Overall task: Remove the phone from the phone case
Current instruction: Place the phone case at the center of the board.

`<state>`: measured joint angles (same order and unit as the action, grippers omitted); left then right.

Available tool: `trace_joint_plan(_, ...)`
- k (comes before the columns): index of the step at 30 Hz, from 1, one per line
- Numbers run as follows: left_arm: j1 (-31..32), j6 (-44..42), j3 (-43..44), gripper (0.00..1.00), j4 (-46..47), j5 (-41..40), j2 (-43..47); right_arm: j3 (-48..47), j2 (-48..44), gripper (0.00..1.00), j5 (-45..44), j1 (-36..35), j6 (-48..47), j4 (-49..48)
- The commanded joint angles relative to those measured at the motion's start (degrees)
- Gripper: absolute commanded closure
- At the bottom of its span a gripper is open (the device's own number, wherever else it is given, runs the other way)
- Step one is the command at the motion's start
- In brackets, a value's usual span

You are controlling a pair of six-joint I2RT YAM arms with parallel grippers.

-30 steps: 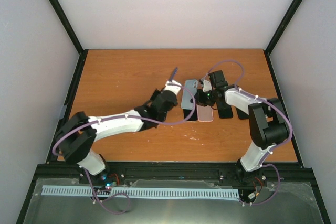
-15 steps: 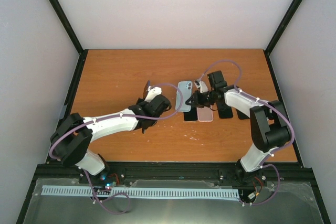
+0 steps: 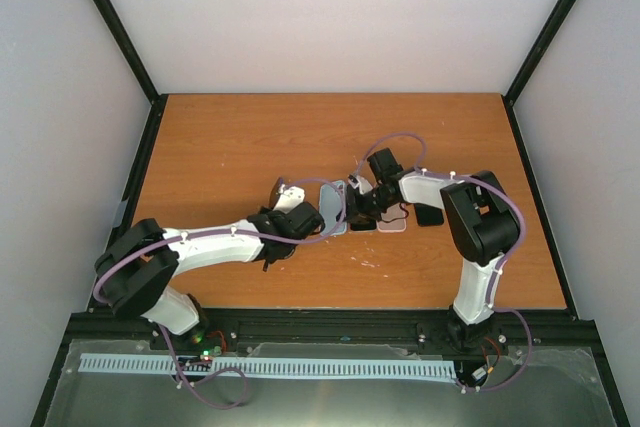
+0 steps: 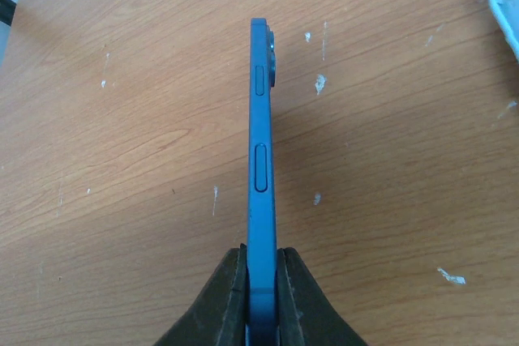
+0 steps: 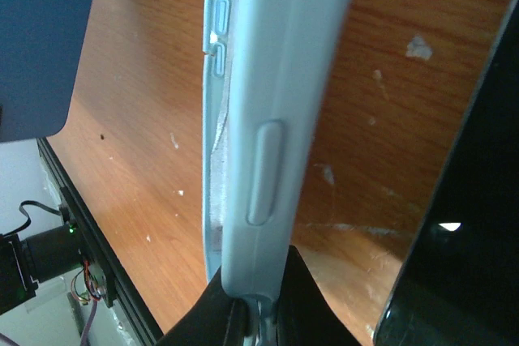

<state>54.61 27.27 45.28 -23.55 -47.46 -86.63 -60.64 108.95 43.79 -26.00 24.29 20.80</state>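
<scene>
Blue phone (image 4: 259, 160) sat edge-on, bare. We saw left hand (image 4: 261, 257) pinching its end and right hand (image 5: 258, 296) pinching the pale, empty case (image 5: 272, 103).

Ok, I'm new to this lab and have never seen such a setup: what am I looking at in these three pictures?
Two white robot arms, the left arm and the right arm, are bolted at the near edge of a wooden table. The wide picture comes from a fixed camera above and behind them; the other two come from a camera on each wrist, looking along its fingers. The left gripper is clamped on a blue phone, seen edge-on. The right gripper is clamped on the pale blue case, held apart from the phone. More phone-sized slabs lie flat on the table, among them a pink one and a black one.
</scene>
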Motion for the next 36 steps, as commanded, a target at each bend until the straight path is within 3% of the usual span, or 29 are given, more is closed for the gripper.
trace_joint_plan(1, 2.6, 3.5, 1.8, 1.0, -1.9, -1.5, -3.3, -1.0, -0.2, 0.8, 1.1, -0.4, 0.5, -0.4)
trace_joint_plan(3, 2.8, 3.4, 2.6, 0.99, -2.3, -1.5, -4.8, -0.8, -0.6, 0.63, 1.3, -0.5, -0.1, -0.6)
trace_joint_plan(7, 3.2, 2.1, 3.8, 0.98, -1.7, 1.6, -6.7, -2.0, -2.8, 0.5, -0.4, -0.5, -3.5, 2.0)
trace_joint_plan(10, 3.3, 0.3, 3.7, 0.93, 0.4, 6.2, -7.2, -2.2, -6.5, 0.25, -5.0, -0.4, -5.9, 3.6)
trace_joint_plan(11, 3.4, 0.2, 3.8, 0.91, 0.8, 7.1, -7.6, -2.1, -7.7, 0.21, -6.8, -0.4, -6.7, 4.0)
trace_joint_plan(21, 5.3, 3.0, 6.0, 0.87, 2.0, 9.4, -12.4, 0.4, -12.9, 0.2, -3.8, 5.9, -7.5, 1.1)
trace_joint_plan(26, 6.2, 5.1, 6.6, 0.76, 1.3, 9.4, -14.4, 1.1, -13.4, 0.2, -2.6, 7.6, -6.9, 0.2)
trace_joint_plan(36, 6.7, 6.2, 6.0, 0.69, 3.4, 12.9, -14.1, 1.3, -13.7, 0.2, -2.0, 8.2, -7.2, -0.3)
